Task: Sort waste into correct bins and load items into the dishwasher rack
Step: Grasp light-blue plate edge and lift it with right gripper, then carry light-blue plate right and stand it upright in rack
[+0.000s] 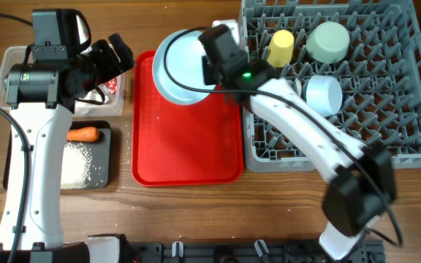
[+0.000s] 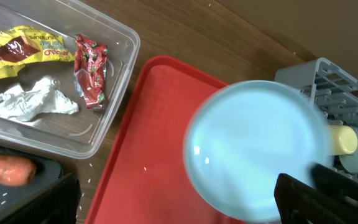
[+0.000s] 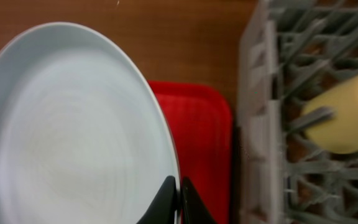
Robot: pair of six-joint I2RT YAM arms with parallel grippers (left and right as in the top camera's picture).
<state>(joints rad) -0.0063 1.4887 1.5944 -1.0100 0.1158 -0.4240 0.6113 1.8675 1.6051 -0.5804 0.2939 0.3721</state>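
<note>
Overhead, the pale blue plate (image 1: 180, 69) is over the far end of the red tray (image 1: 188, 150), just left of the grey dishwasher rack (image 1: 415, 109). The right tool (image 3: 179, 186) is clamped on its right rim. A yellow cup (image 1: 281, 45) and two bowls (image 1: 329, 40) sit in the rack. At far left, the left tool (image 1: 121, 52) hangs with fingers wide apart beside the clear tub (image 1: 9, 62) of wrappers (image 2: 17, 46). Nearer, a carrot (image 1: 82, 134) and rice (image 1: 79, 164) lie in the black tray (image 1: 104, 175).

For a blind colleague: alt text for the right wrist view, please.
A large pale blue plate fills the left, its rim pinched by the right arm's jaws at bottom centre. Beyond it: a red tray, then a grey rack holding a yellow cup.
</note>
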